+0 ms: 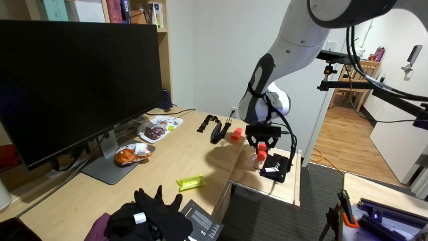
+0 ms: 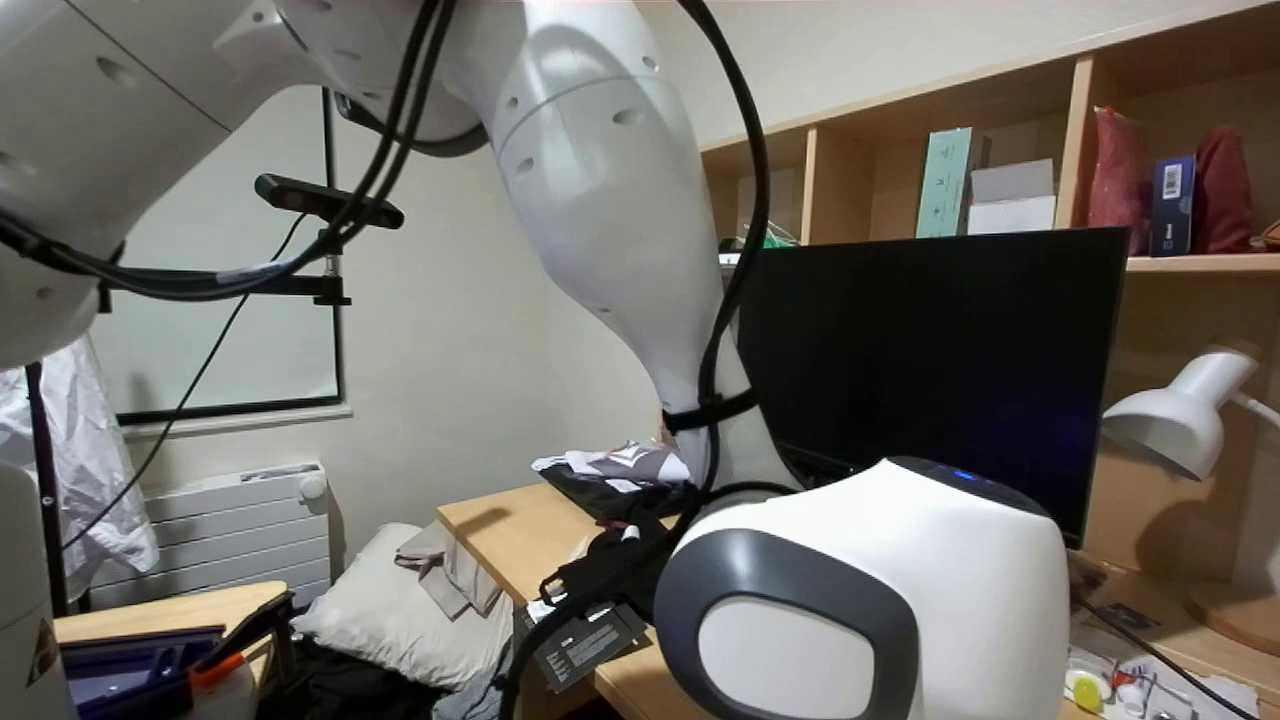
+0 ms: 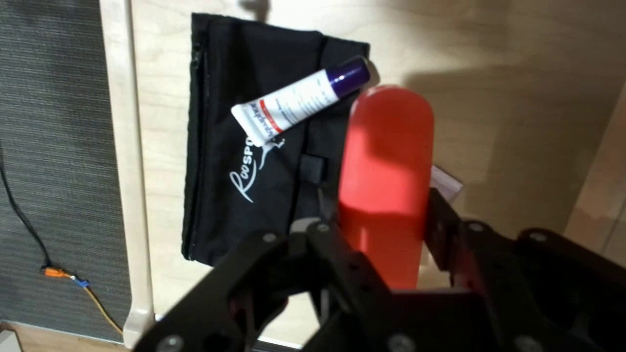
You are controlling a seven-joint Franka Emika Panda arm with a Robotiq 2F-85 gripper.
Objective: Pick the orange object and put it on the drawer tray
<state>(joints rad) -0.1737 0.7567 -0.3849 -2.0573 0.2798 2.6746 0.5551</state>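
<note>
desk (image 1: 167, 157): pale wood, pretty cluttered tbh, shows up in both exterior views.
robot arm (image 1: 296, 43): white with dark patches, bends down so its end sits over the drawer tray (image 1: 247, 175).
monitor (image 1: 80, 87): big black flat panel standing on the desk.
drawer tray: light wood, sticks out beside the desk and a bit lower, raised strip along its outer edge.
black gloves (image 1: 167, 216): just heaped on the desk, fingers splayed out.
gripper (image 1: 262, 149): fingers only part way apart, basically the width of the orange object (image 3: 389, 166), which is pinched between them.
black pouch (image 3: 279, 190): lying flat on the drawer tray, white lettering facing up and partly covered.
strap (image 1: 217, 132): black, got clip buckles, lying bent on the desk near the corner by the drawer tray.
yellow-green packet (image 1: 191, 182): shiny, flat on the desk between the black gloves and the strap.
orange object: more of a red-orange really, long and plain with a rounded end. It's in the gripper, over the drawer tray, and in the wrist view it blocks part of the black pouch. Can't tell how high up it is.
red-orange piece (image 1: 236, 134): pretty much the same color, on the desk just beside the strap.
white tube (image 3: 303, 100): purple cap, lying slantwise on top of the black pouch.
</note>
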